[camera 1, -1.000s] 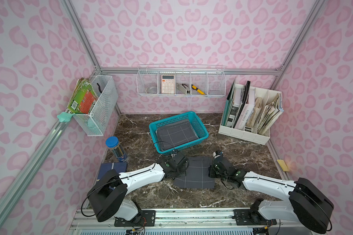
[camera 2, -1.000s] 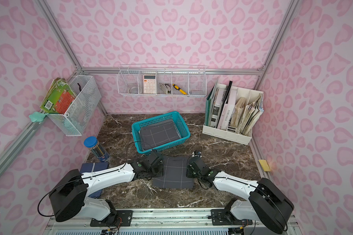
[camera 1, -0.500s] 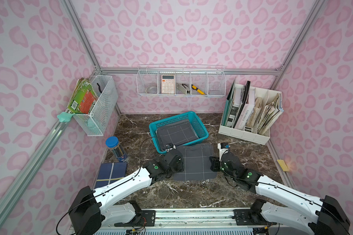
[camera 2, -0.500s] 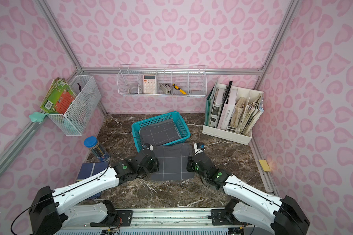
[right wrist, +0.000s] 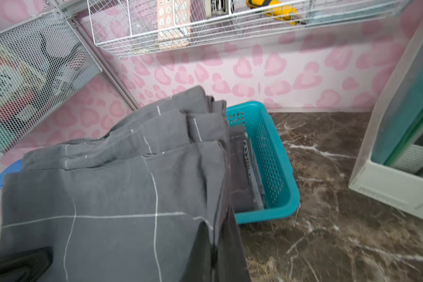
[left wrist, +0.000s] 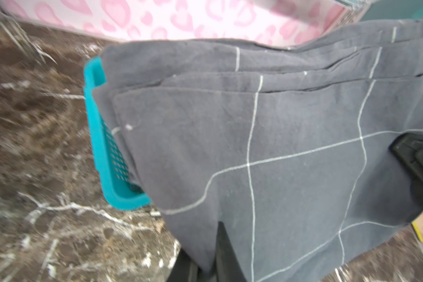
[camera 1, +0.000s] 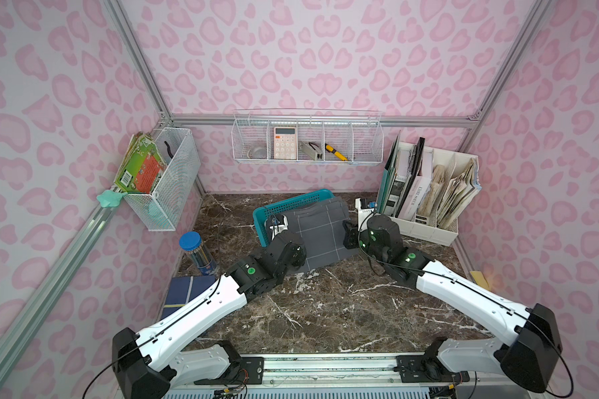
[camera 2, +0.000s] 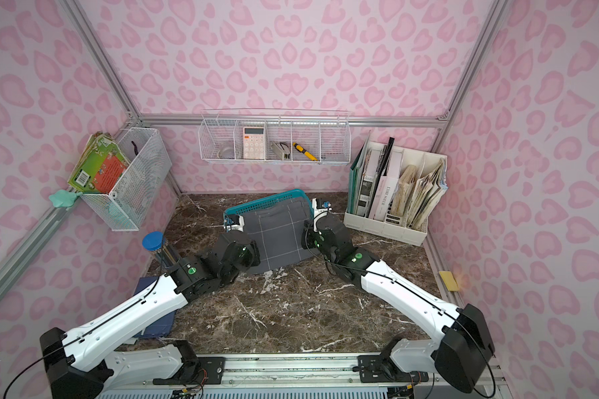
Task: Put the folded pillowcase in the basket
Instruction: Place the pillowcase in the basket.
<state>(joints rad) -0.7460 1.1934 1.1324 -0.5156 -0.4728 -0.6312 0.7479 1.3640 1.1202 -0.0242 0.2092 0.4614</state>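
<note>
The folded pillowcase [camera 1: 320,235] [camera 2: 277,235] is dark grey with thin white grid lines. It hangs off the table between both arms, and its far part lies over the front of the teal basket [camera 1: 291,205] [camera 2: 256,207]. My left gripper [camera 1: 300,247] [left wrist: 215,256] is shut on its left edge. My right gripper [camera 1: 348,235] [right wrist: 217,251] is shut on its right edge. In the wrist views the pillowcase [left wrist: 279,158] [right wrist: 120,195] covers most of the basket [left wrist: 103,146] [right wrist: 274,156]. Another folded grey cloth [right wrist: 242,175] lies inside the basket.
A white file organiser [camera 1: 429,193] stands close to the right of the basket. A wire basket [camera 1: 308,138] hangs on the back wall and a mesh one [camera 1: 166,179] on the left wall. A blue-lidded pencil tube [camera 1: 196,250] and a blue notebook [camera 1: 184,293] sit at the left.
Both grippers have lifted the pillowcase off the table and carried it away from the front edge, until its far part is over the basket.
</note>
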